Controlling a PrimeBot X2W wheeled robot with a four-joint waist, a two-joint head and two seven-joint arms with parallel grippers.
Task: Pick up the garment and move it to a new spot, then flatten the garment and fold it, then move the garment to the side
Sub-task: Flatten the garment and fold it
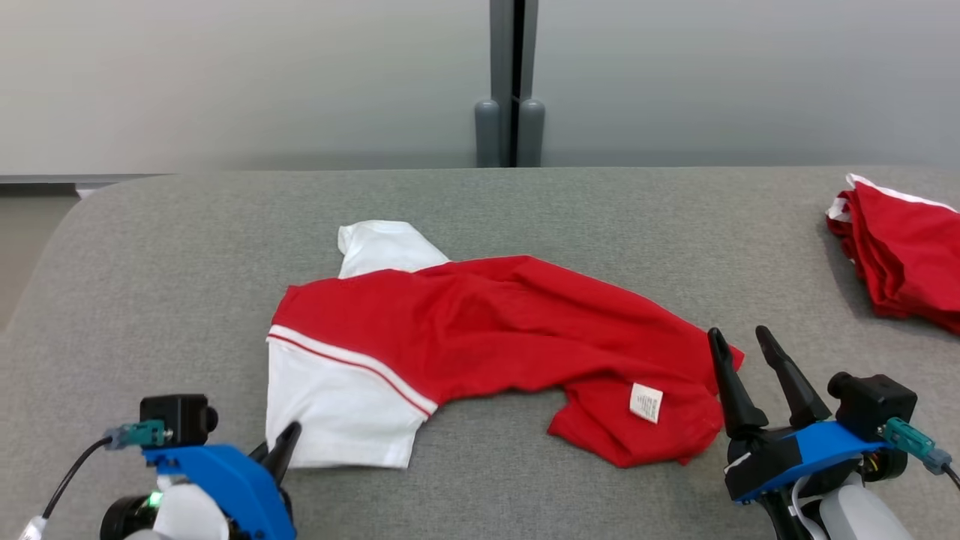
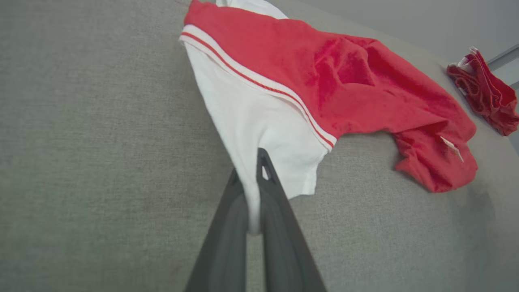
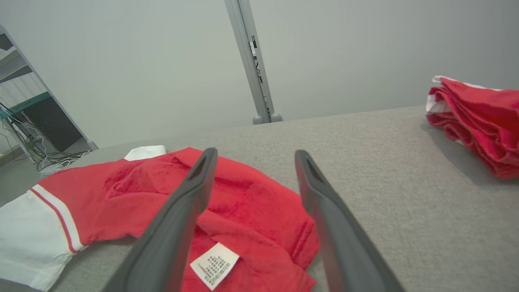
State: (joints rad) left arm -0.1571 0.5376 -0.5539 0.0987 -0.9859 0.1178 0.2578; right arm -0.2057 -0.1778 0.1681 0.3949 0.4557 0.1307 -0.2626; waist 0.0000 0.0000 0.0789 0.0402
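red-and-white garment (image 1: pixel 480 322) pinched by left gripper (image 2: pixel 248 166), right gripper (image 1: pixel 740 334) spread

Soft, even, bright light falls from above, leaving only pale shadows under the garment (image 1: pixel 487 330) and beside the folded red pile (image 1: pixel 907 255) on the counter (image 1: pixel 187 262). The head view is sharp. Both wrist views bow at the edges, and the left gripper (image 2: pixel 248 162), close to the lens, looks soft.

The pile (image 1: pixel 907 255) runs off the right edge. Print on the label (image 3: pixel 214 265) is too small to read. The left tool (image 2: pixel 248 170) hides some of the pinched shirt (image 2: pixel 259 121).
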